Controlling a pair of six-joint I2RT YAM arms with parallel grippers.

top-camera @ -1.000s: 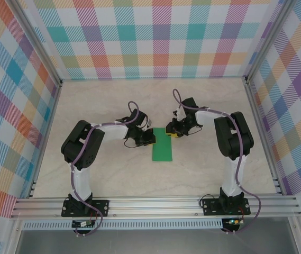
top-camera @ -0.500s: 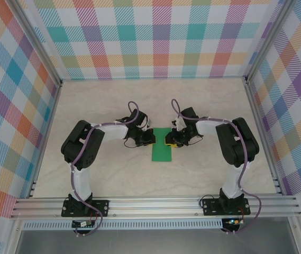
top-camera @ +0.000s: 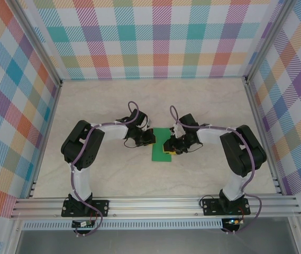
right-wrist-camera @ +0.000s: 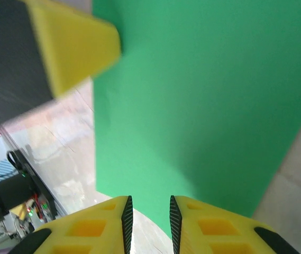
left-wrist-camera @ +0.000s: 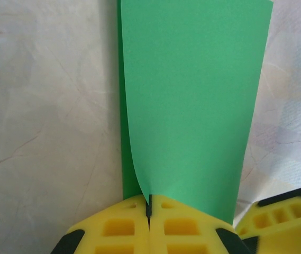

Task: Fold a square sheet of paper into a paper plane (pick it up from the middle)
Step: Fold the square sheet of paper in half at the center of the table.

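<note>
— Where is the square sheet of paper point(top-camera: 162, 144)?
— At the middle of the top view, lying on the pale marbled worktop point(top-camera: 108, 103) as an upright green rectangle. From the left wrist point(left-wrist-camera: 192, 106) it shows two layers, the upper one lifting off the lower along its left edge.
— And the left gripper point(top-camera: 149, 138)?
— At the sheet's left edge. Its yellow fingers point(left-wrist-camera: 118, 230) are pressed together, and the raised layer curls down into the seam between them, so it is pinched there.
— The right gripper point(top-camera: 168, 150)?
— At the sheet's right edge, a little lower in the top view. From its own wrist point(right-wrist-camera: 148, 217) the fingers stand a narrow slit apart, the green edge just ahead of their tips; I cannot tell whether paper sits in the slit.
</note>
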